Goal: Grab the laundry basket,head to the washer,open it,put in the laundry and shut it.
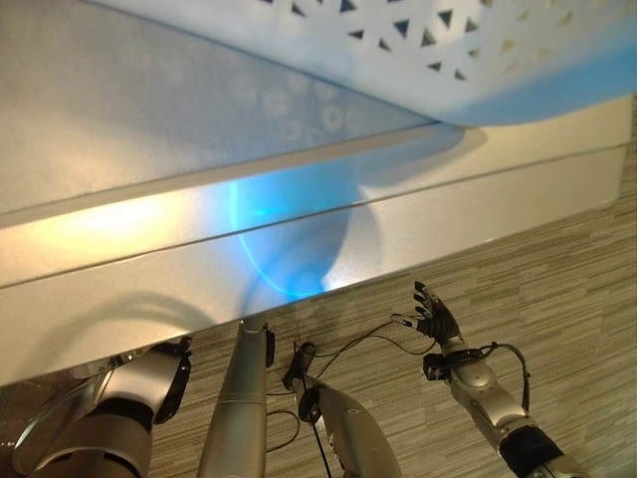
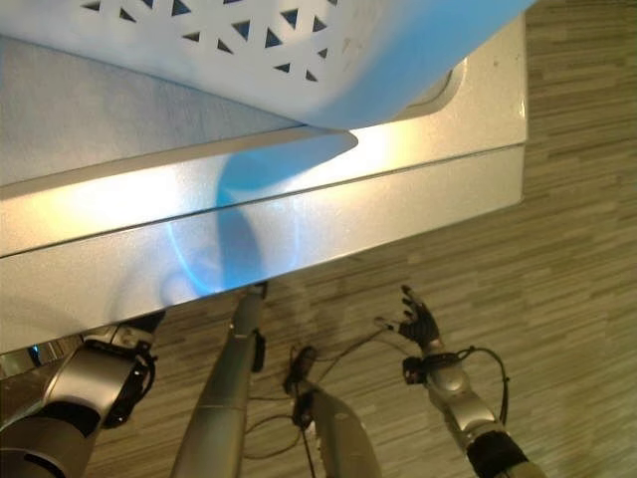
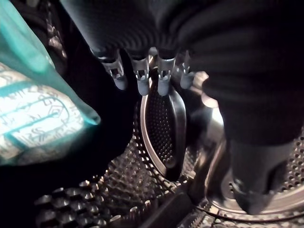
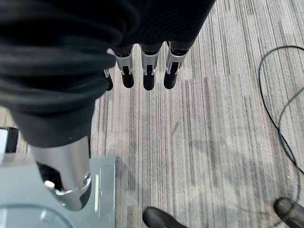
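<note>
Left eye view: right hand (image 1: pixel 436 317) over the floor (image 1: pixel 557 289) just in front of the washer (image 1: pixel 299 249), fingers straight, holding nothing. Left hand (image 3: pixel 156 71) inside the washer drum (image 3: pixel 118 185), fingers relaxed and empty, teal cloth (image 3: pixel 38 118) beside it. Laundry basket (image 1: pixel 418 40) on top of the washer.

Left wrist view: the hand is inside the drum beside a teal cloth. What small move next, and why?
Probably draw the left hand back out of the drum. Its fingers hang relaxed and hold nothing, and the teal patterned cloth lies apart from them inside. The right hand hangs open over the floor.
</note>
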{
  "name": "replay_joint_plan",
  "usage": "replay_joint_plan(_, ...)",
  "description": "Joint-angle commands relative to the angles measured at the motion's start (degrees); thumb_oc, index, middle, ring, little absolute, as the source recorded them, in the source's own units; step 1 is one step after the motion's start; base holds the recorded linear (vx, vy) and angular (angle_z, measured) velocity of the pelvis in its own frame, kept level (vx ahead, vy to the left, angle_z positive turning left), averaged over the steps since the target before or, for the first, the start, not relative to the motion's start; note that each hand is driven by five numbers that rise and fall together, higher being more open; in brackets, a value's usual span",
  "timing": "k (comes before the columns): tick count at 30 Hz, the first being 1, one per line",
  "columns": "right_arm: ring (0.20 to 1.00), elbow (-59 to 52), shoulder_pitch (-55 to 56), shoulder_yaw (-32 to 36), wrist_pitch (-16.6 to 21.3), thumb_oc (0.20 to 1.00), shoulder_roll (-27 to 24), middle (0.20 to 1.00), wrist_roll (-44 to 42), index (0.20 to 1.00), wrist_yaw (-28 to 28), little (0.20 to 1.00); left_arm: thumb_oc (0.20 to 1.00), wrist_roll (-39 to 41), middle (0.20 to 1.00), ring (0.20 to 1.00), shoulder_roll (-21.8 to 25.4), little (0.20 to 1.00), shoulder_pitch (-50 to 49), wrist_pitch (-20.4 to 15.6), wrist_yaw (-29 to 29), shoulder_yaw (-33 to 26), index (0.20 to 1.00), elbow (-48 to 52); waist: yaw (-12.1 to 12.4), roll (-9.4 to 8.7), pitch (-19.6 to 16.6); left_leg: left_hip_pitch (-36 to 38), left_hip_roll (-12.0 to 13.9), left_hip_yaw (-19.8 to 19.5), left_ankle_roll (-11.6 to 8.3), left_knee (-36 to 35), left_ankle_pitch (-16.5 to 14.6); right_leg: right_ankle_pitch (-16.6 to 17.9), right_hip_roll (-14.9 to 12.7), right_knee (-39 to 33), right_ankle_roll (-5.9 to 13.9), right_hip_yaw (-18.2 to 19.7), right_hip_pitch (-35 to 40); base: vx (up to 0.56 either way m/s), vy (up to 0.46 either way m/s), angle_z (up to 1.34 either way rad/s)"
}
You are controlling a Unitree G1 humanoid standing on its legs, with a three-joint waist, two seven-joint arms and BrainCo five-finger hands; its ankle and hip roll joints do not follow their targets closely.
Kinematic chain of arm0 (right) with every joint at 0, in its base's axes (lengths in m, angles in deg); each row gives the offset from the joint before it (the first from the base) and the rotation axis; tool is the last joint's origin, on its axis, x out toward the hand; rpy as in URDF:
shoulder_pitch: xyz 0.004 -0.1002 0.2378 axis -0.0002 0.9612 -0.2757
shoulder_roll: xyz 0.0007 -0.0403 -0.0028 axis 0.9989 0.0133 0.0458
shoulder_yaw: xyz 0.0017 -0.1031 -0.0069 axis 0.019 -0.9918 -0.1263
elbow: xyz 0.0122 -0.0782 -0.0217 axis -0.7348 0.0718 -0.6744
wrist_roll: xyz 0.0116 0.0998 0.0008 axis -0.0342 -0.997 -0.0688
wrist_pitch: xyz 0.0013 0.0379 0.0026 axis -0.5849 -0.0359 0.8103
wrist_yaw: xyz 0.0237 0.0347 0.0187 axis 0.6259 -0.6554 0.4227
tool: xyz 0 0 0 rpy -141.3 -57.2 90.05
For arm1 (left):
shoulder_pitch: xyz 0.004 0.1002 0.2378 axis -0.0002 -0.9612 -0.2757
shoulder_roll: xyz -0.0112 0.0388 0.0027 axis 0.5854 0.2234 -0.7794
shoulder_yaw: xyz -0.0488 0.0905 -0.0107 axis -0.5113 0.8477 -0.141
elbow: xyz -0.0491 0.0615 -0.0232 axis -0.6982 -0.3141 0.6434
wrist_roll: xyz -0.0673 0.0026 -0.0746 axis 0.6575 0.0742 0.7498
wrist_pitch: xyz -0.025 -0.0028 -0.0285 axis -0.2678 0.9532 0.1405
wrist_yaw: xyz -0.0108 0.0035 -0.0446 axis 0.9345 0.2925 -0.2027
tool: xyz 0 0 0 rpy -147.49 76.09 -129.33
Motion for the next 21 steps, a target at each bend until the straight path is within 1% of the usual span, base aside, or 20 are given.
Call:
replay_joint_plan(1,1.0,-2.6,5.2,3.8,0.3,1.0,-0.8,1.0,0.6,1.0,1.6,1.0,1.0,-0.6,1.0,1.0,-0.3,1.0,-1.0,-5.4,-1.8,3.1,1.0,13.4,-0.8,2.43,-2.6,0.2,-0.1,-1.2,-1.67,3.1,-11.1,21.5,-2.8,-5.4,1.67,0.7,2.3,0.0,0.0,0.0)
replay_joint_plan(6,1.0,-3.1,5.6,4.4,0.0,1.0,-0.6,1.0,0.8,1.0,1.9,1.0,1.0,0.2,1.0,1.0,0.9,1.0,-6.2,-4.8,-3.6,4.2,1.0,17.4,-0.4,2.79,-2.4,0.4,-0.2,-1.1,-1.49,3.1,-11.1,21.7,-2.9,-5.3,1.66,0.6,2.5,0.0,0.0,0.0)
replay_joint_plan(7,1.0,-3.5,5.9,4.7,-0.2,1.0,-0.6,1.0,1.0,1.0,2.1,1.0,1.0,0.5,1.0,1.0,2.0,1.0,-9.7,-4.4,-4.6,4.6,1.0,20.0,0.1,2.95,-2.3,0.6,-0.3,-1.1,-1.43,3.1,-11.0,21.8,-3.0,-5.5,1.61,0.6,2.8,0.0,0.0,0.0)
replay_joint_plan(10,1.0,-3.6,6.2,5.1,-0.4,1.0,-0.5,1.0,1.1,1.0,2.2,1.0,1.0,0.5,1.0,1.0,3.8,1.0,-14.7,-3.7,-6.0,4.6,1.0,22.7,0.5,3.18,-2.2,0.6,-0.3,-1.0,-1.36,3.1,-11.0,22.0,-3.1,-5.7,1.69,0.7,3.0,0.0,0.003,-0.01)
replay_joint_plan(11,1.0,-3.6,6.3,5.0,-0.4,1.0,-0.5,1.0,1.1,1.0,2.2,1.0,1.0,0.5,1.0,1.0,3.8,1.0,-14.8,-3.7,-6.0,4.6,1.0,22.8,0.5,3.16,-2.3,0.6,-0.3,-1.0,-1.36,3.1,-11.0,22.0,-3.1,-5.7,1.69,0.7,3.0,-0.01,0.006,-0.03)
replay_joint_plan(12,1.0,-3.6,6.5,5.2,-0.3,1.0,-0.2,1.0,1.1,1.0,2.0,1.0,1.0,0.4,1.0,1.0,4.9,1.0,-18.7,-3.1,-6.6,4.3,1.0,24.1,0.9,3.29,-2.3,0.7,-0.3,-0.9,-1.33,3.2,-11.0,22.0,-3.1,-5.8,1.62,0.7,3.3,0.0,0.0,0.0)
replay_joint_plan(14,1.0,-3.5,6.6,5.2,-0.3,1.0,0.2,1.0,1.0,1.0,2.0,1.0,1.0,0.7,1.0,1.0,6.3,1.0,-22.7,-2.5,-7.7,4.2,1.0,25.4,1.3,3.32,-2.4,0.9,-0.4,-1.1,-1.31,3.3,-11.0,21.8,-3.0,-6.0,1.56,0.6,3.6,0.0,0.0,0.0)
replay_joint_plan(15,1.0,-3.4,6.7,5.3,-0.2,1.0,0.3,1.0,1.0,1.0,1.8,1.0,1.0,1.6,1.0,1.0,8.0,1.0,-27.2,-1.8,-9.3,4.3,1.0,27.0,1.8,3.41,-2.4,0.9,-0.3,-1.0,-1.36,3.4,-10.9,21.5,-2.9,-5.8,1.47,0.4,3.8,-0.01,-0.011,-0.04)
replay_joint_plan(16,1.0,-3.4,6.7,5.3,-0.2,1.0,0.3,1.0,1.0,1.0,1.8,1.0,1.0,1.6,1.0,1.0,8.1,1.0,-27.4,-1.8,-9.3,4.2,1.0,27.0,1.8,3.38,-2.5,0.9,-0.3,-1.0,-1.36,3.4,-10.9,21.5,-2.9,-5.8,1.46,0.4,3.8,0.0,0.0,0.0)
replay_joint_plan(18,1.0,-2.9,6.4,5.2,-0.2,1.0,0.6,1.0,0.8,1.0,1.6,1.0,1.0,2.4,1.0,1.0,9.9,1.0,-32.4,-1.1,-10.8,4.3,1.0,28.7,2.3,3.48,-2.6,1.2,-0.1,-1.0,-1.42,3.5,-10.8,20.9,-2.8,-5.8,1.23,0.3,4.2,-0.01,-0.016,0.01)
replay_joint_plan(19,1.0,-2.5,5.9,5.1,0.0,1.0,0.6,1.0,0.7,1.0,1.7,1.0,1.0,4.0,1.0,1.0,11.9,1.0,-37.0,-0.4,-12.3,4.7,1.0,30.6,2.9,3.71,-2.7,1.7,0.2,-1.1,-1.5,3.2,-10.5,19.9,-2.6,-5.8,0.86,0.2,4.7,-0.03,-0.032,0.03)
replay_joint_plan(21,1.0,-2.1,5.2,5.1,0.2,1.0,0.7,1.0,0.6,1.0,1.7,1.0,1.0,6.1,1.0,1.0,13.8,1.0,-40.7,0.1,-14.2,5.4,1.0,32.5,3.5,4.01,-2.8,2.4,0.5,-1.2,-1.64,3.0,-10.2,18.6,-2.3,-5.7,0.5,0.1,5.2,-0.02,-0.018,0.01)
